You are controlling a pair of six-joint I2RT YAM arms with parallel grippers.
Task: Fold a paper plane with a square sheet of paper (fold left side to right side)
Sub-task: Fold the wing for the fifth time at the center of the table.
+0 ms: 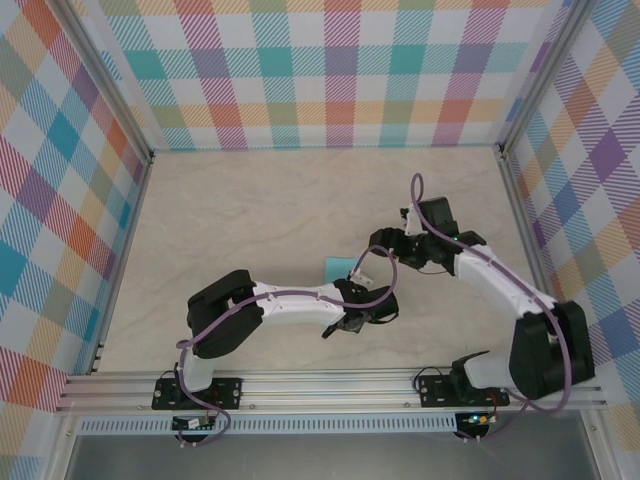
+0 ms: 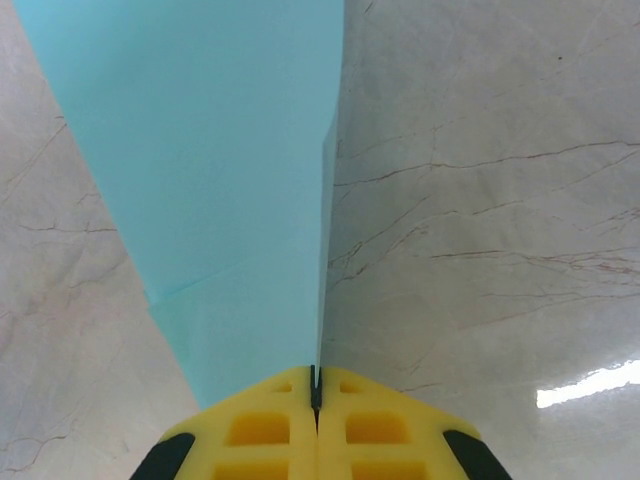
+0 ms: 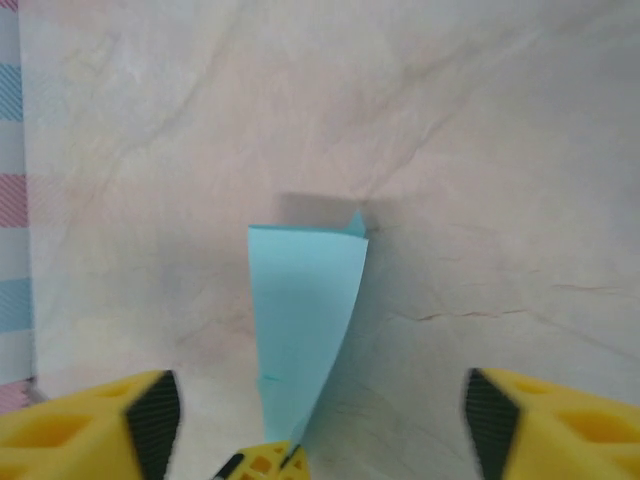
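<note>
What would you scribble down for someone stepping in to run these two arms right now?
Left gripper: shut on the near edge of the turquoise paper.
Right gripper: open and empty, facing the paper over the table.
Done: the paper is folded over into doubled layers, with a crease showing.
Left: the remaining folds; it does not look like a finished plane yet.

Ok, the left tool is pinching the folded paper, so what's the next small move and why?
Probably lower the left tool to lay the turquoise paper flat on the table. Its jaws are shut on the paper's edge, the sheet seems to curve up off the surface, and the right tool is open and apart from it.
</note>
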